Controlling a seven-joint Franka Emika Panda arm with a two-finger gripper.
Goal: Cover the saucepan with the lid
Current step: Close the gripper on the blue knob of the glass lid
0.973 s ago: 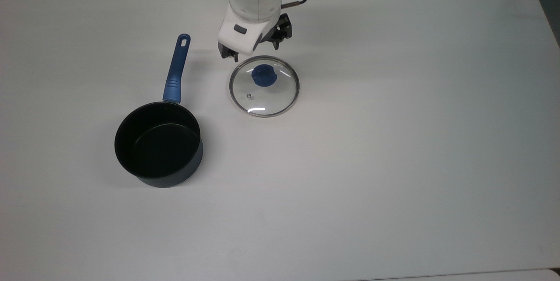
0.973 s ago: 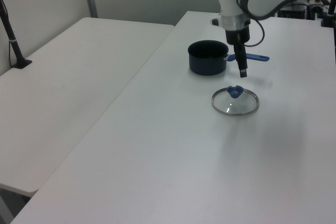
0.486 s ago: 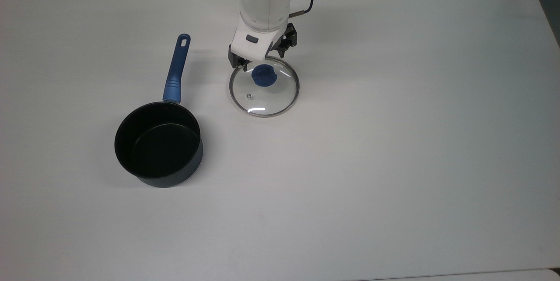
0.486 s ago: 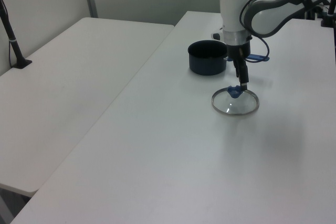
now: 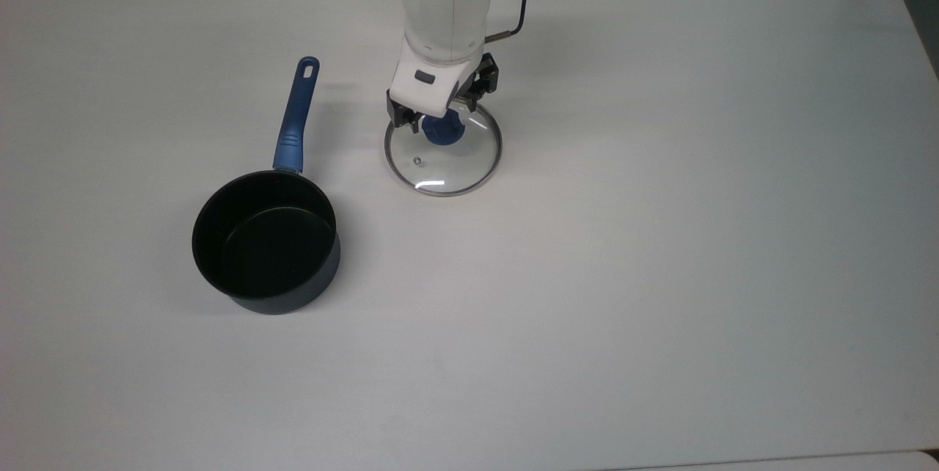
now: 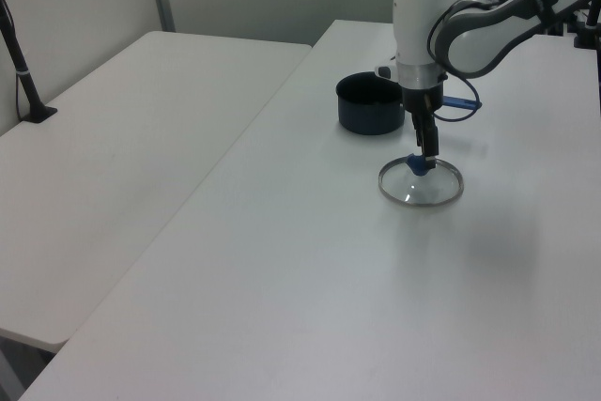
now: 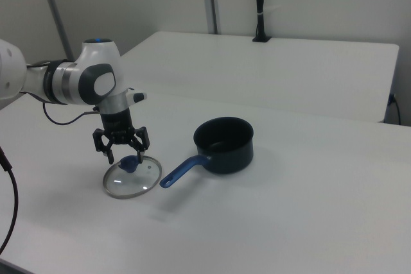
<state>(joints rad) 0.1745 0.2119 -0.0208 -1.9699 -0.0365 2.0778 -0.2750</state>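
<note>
1. Lid (image 5: 443, 144) first: we see it lying flat on the white surface (image 5: 660, 236), glass face up, its blue knob (image 5: 442, 127) at the centre. It is apart from the saucepan (image 5: 265, 242), which stands upright and uncovered toward the top view's left, its long handle (image 5: 296, 114) pointing away.

2. We find the claw (image 7: 121, 146) low over the knob, its fingers spread wide to either side of it in the right view. It has hold of nothing yet; whether a fingertip already touches the knob we cannot tell.

3. We judge the step in hand to be the grasp of the knob, so the task is barely begun.

4. What could go wrong, as we see it:
   - An off-centre closing could push the lid sideways across the smooth surface instead of gripping it.
   - A shallow pinch on the small rounded knob could let the lid tilt or slip once lifted.
   - Descending too far could press the fingertips onto the glass.
   - On the carry, the rim could catch the saucepan's wall or handle.
</note>
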